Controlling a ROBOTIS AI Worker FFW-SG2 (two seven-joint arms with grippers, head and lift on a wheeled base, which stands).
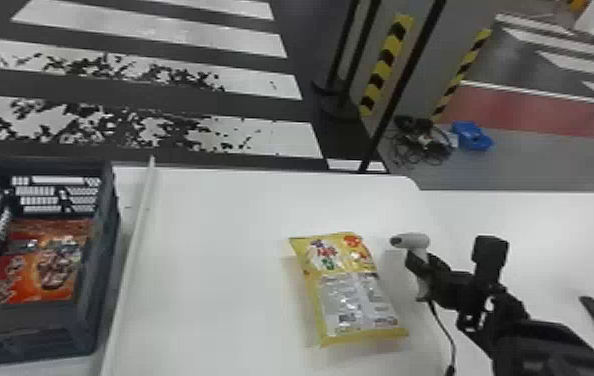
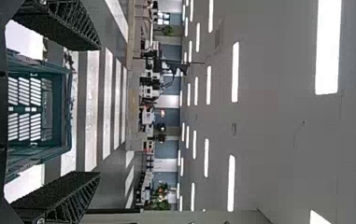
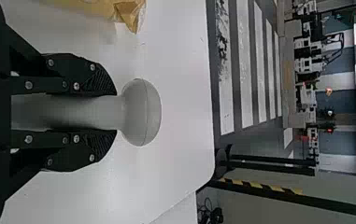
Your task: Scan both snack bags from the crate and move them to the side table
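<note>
"Where are the snack bags?"

"The yellow snack bag [image 1: 348, 287] lies flat on the white bench [image 1: 221, 225], its printed side up. The red-and-orange snack bag [image 1: 36, 265] is inside the dark crate [image 1: 103, 225], over on the left."

"Anything between the two?"

"A pale raised strip [image 1: 136, 225], running from near to far just right of the crate."

"And what is the right gripper [image 1: 423, 272] doing?"

"Holding the grey scanner [image 1: 413, 241] to the right of the yellow bag, apart from it. Its fingers are closed around the handle, one on each side, and the rounded head sticks out past them. In the head view that head faces left, and a dark cord [image 1: 443, 327] hangs below the handle."

"The left gripper [image 2: 98, 111]?"

"Its fingers are spread wide, with nothing in their hold. The wrist view looks between them towards the crate."

"What's farther off?"

"White stripes [image 1: 161, 30] on the dark floor beyond the bench, and to the far right a blue item [image 1: 471, 136] beside a tangle of cables [image 1: 418, 145]."
</note>
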